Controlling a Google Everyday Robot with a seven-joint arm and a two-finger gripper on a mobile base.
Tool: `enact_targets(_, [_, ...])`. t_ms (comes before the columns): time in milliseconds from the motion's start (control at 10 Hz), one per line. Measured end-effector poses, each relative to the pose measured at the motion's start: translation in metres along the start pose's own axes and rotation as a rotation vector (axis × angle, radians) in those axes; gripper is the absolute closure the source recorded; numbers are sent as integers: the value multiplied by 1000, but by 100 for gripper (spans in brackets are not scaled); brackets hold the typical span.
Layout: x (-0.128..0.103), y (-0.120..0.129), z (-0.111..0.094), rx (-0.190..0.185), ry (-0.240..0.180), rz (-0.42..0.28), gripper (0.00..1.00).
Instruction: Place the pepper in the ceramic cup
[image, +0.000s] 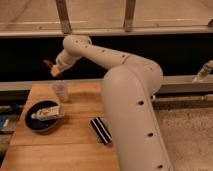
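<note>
I see the gripper (51, 68) at 11 o'clock above the small pale ceramic cup (60, 92), grasping the slim dark red pepper (47, 63).

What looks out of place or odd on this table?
Nothing spilled or damaged. The ceramic cup stands upright, the black striped block lies flat, and a pale object sits in the black dish. The gripper hangs above the cup.
</note>
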Motion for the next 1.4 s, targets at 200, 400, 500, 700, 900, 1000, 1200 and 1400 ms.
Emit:
enact_targets(200, [12, -3, 26, -13, 60, 8, 100])
enact_targets(400, [23, -11, 42, -29, 99, 38, 100])
enact_targets(500, [26, -10, 49, -40, 115, 46, 100])
enact_targets(700, [31, -10, 59, -57, 141, 60, 94])
enact_targets(900, [33, -11, 60, -59, 148, 68, 78])
enact_targets(1000, [33, -9, 60, -60, 151, 68, 67])
enact_targets(1200, [32, -7, 61, -62, 155, 66, 46])
enact_targets(1400, [33, -6, 62, -64, 154, 68, 25])
